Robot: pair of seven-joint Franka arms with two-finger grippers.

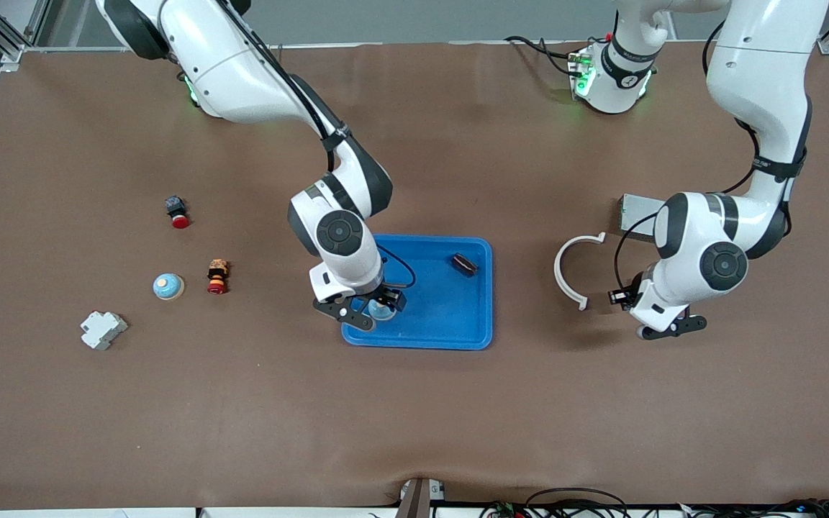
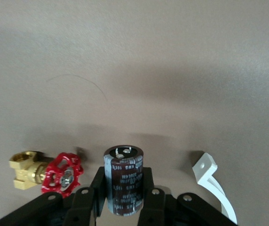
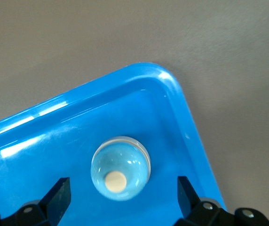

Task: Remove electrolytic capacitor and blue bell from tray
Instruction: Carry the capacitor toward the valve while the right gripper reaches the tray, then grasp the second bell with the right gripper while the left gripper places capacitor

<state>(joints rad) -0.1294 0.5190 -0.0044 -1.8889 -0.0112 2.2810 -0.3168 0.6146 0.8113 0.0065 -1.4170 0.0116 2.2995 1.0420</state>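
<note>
The tray point(image 1: 450, 324) lies nearest the front camera, mid-table, with the blue bell point(image 3: 120, 174) in its corner between the right gripper's point(image 3: 120, 193) wide-spread fingers. The left gripper point(image 2: 125, 197), over bare table, clamps the electrolytic capacitor point(image 2: 123, 180) upright.

Tray point(image 3: 191, 127) rim close beside bell point(image 3: 120, 174)

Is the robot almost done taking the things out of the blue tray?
About halfway. The left gripper already holds the capacitor over the table, outside the tray. The blue bell still sits in the tray, with the open right gripper straddling it, not yet closed. A small dark part also remains inside.
</note>
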